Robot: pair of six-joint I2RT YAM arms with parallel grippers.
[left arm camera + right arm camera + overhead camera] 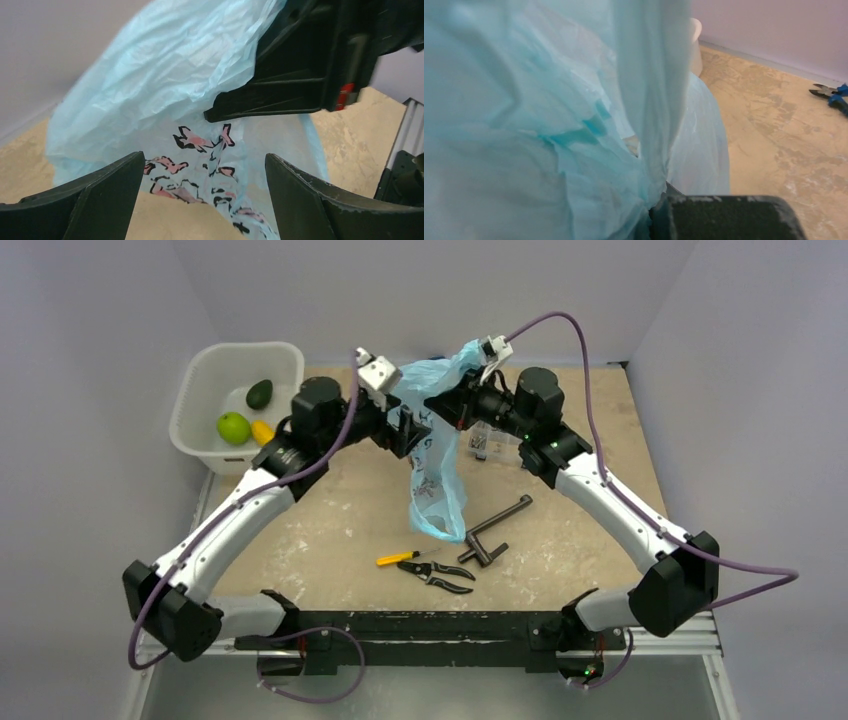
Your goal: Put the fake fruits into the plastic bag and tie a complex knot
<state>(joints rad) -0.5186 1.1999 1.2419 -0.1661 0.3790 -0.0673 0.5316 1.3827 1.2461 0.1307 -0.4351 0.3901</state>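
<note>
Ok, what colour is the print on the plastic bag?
Black outlines filled with pink on the light-blue plastic bag, clearest in the left wrist view.

The tan, white-scuffed counter [340, 540] carries a white tub [200, 390] at its far left corner. Near the front lie a dark T-handled metal tool [497, 525], black-handled pliers [437, 573] and a small yellow-handled tool [392, 560].
</note>
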